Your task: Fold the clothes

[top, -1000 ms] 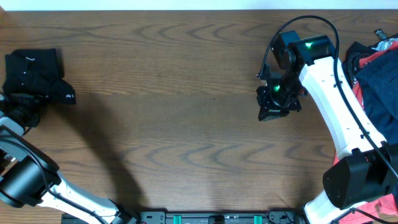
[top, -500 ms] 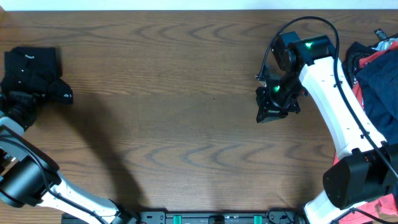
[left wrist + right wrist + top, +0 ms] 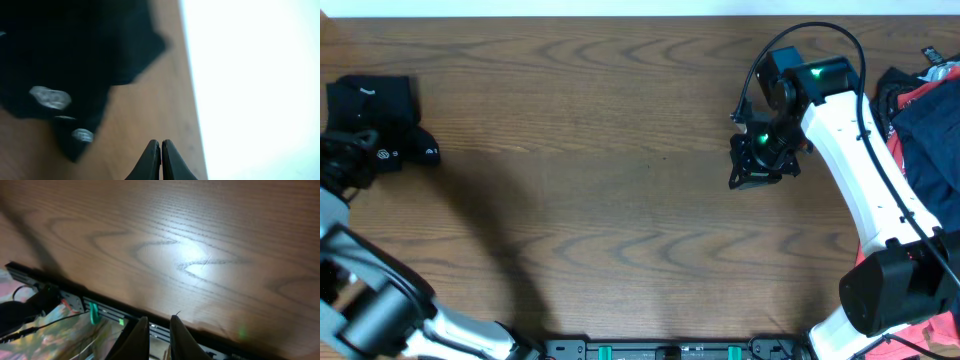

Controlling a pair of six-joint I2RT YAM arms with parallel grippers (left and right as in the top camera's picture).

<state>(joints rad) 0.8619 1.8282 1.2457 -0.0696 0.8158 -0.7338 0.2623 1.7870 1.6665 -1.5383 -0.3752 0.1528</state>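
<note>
A folded black garment (image 3: 372, 104) with small white prints lies at the table's far left; it also fills the upper left of the left wrist view (image 3: 65, 55). My left gripper (image 3: 358, 158) is blurred at the garment's near edge. In the left wrist view its fingers (image 3: 161, 150) are pressed together and empty over bare wood beside the table's edge. My right gripper (image 3: 746, 176) hangs over bare table right of centre. In the right wrist view its fingers (image 3: 159, 327) are a narrow gap apart and hold nothing.
A pile of unfolded clothes, red and dark navy (image 3: 925, 110), lies at the table's right edge beside the right arm. The black rail with green clips (image 3: 95, 312) runs along the table's front edge.
My left arm has risen at the black garment's near edge, blurring as it moves. The garment's loose end has shifted slightly. My right gripper has drifted a little to the left.
</note>
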